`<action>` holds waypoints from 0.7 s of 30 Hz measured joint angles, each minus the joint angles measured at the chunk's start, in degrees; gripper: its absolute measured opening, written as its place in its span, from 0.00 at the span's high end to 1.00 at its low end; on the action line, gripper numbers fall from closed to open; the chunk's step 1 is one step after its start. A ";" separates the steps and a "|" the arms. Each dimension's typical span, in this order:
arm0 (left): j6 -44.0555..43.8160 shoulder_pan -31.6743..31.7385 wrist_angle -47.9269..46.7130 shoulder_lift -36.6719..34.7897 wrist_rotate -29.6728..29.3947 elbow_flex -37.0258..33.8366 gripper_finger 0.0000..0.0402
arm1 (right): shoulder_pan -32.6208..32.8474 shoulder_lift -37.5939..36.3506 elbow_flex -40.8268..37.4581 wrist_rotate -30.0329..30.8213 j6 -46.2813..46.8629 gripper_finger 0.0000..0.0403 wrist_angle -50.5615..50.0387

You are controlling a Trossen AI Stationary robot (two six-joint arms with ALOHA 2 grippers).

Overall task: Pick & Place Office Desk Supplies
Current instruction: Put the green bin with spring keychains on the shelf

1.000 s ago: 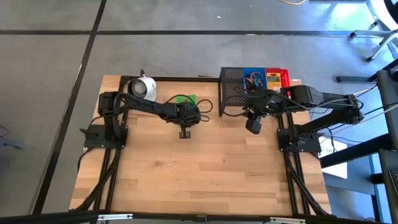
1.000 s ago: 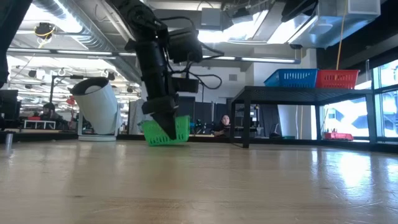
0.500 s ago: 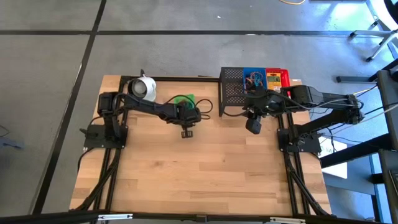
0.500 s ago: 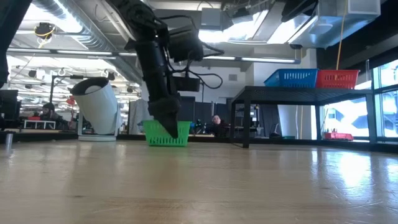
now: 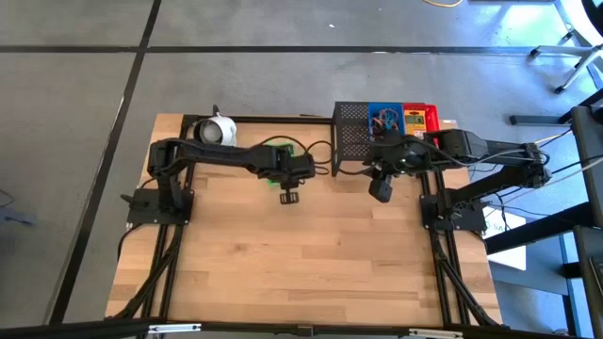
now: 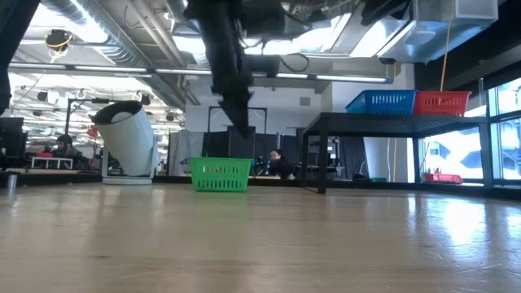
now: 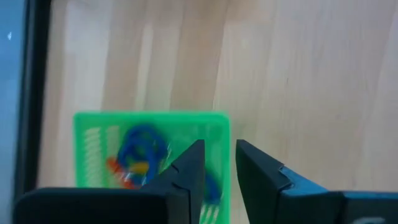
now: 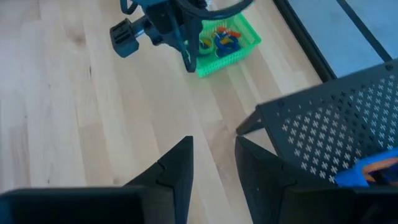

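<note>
**Left end effector released above the green tray**

At the far left of the desk (image 5: 283, 273) a white round cup-like object (image 5: 219, 131) lies tipped near the back edge. Just to its right, the left arm reaches across to the green tray (image 6: 220, 173), which sits flat on the wood near the back of the desk. The tray holds a tangle of small coloured band loops (image 7: 140, 152), mostly blue with some orange and yellow. The left end effector (image 6: 242, 128) hangs above the tray's right end, clear of its rim and touching nothing; its two fingers (image 7: 186, 174) stand slightly apart with an empty gap between them, so it is released.

Further right, the black mesh rack (image 5: 350, 139) stands at the back of the desk. On top of it sit the blue tray (image 6: 383, 102) and, touching it on the right, the red tray (image 6: 442, 102); a small yellow box (image 5: 414, 120) shows in the red tray from above. The right end effector (image 8: 214, 152) hovers in front of the rack, over bare wood, with its fingers a little apart and nothing between them. In the room beyond the desk a person (image 6: 278, 163) is seated.
</note>
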 joint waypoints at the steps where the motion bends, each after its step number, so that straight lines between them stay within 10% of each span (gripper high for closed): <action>1: -0.53 0.00 -3.00 0.00 -0.23 1.78 0.80 | 0.00 0.27 0.02 0.00 -0.02 0.70 0.77; 10: -1.00 3.11 -14.10 -6.66 6.37 5.97 0.95 | -1.02 7.45 0.02 -0.05 -7.17 0.70 6.76; 21: -12.33 4.62 -31.99 -20.08 0.71 5.94 0.99 | -5.04 19.41 0.02 -3.86 -14.98 0.61 21.44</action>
